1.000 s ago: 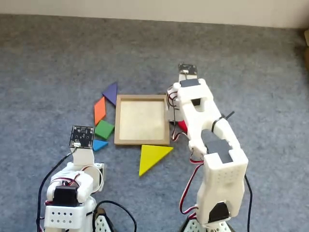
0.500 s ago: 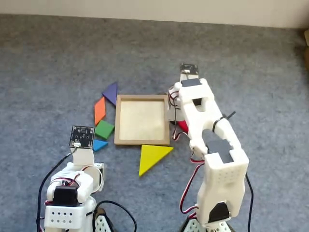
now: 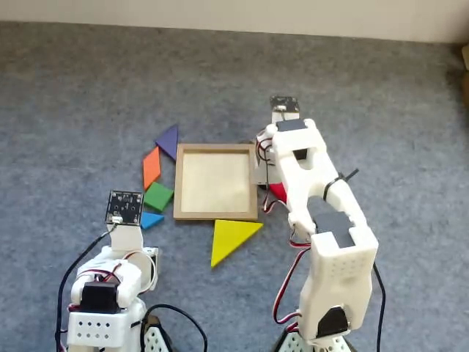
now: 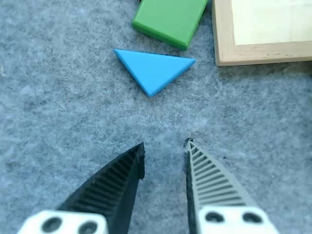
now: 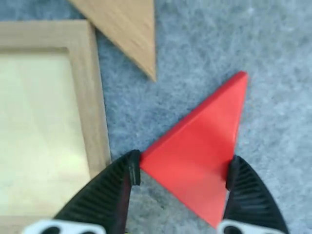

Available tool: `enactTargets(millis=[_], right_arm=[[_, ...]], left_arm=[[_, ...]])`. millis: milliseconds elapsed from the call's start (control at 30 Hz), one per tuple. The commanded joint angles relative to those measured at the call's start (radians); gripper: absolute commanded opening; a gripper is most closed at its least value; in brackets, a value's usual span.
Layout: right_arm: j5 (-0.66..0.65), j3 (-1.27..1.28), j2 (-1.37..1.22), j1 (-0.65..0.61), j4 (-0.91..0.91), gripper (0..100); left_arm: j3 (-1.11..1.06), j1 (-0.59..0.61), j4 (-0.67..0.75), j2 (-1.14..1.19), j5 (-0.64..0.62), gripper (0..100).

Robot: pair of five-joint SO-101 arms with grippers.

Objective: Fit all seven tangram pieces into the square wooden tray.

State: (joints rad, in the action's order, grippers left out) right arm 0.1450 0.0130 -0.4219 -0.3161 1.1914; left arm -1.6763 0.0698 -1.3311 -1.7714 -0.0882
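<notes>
The square wooden tray [image 3: 216, 214] lies mid-table with nothing in it. To its left lie a purple triangle [image 3: 168, 138], an orange parallelogram [image 3: 151, 166], a green square [image 3: 157, 196] and a small blue triangle [image 3: 152, 219]. A yellow triangle [image 3: 231, 238] sits below the tray. My right gripper [image 5: 181, 168] holds the red triangle [image 5: 200, 146] on the carpet beside the tray's frame [image 5: 92, 112], one finger touching each side. A wood-coloured triangle [image 5: 124, 24] lies just beyond. My left gripper [image 4: 164, 146] is open over bare carpet, short of the blue triangle [image 4: 153, 69] and green square [image 4: 170, 19].
The right arm [image 3: 300, 161] stretches along the tray's right side and covers most of the red triangle [image 3: 277, 192]. The left arm's base [image 3: 102, 293] stands at the near left. Grey carpet spreads open beyond the tray and to the far right.
The right arm's wrist shifted very slightly back and forth beside the tray. The left arm and all loose pieces stayed where they were.
</notes>
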Motion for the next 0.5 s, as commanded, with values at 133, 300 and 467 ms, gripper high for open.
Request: enactTargets(millis=[133, 300, 467], right_arm=[[-0.014, 0.027, 0.137, 0.007, 0.030, 20.6], [-0.017, 0.059, 0.179, 0.005, 0.030, 20.6], [-0.061, 0.079, 0.248, -0.001, 0.030, 20.6]], left_arm=[[-0.019, 0.015, -0.006, -0.044, -0.006, 14], [-0.019, 0.015, -0.006, -0.044, -0.006, 14], [-0.019, 0.015, -0.006, -0.044, -0.006, 14]])
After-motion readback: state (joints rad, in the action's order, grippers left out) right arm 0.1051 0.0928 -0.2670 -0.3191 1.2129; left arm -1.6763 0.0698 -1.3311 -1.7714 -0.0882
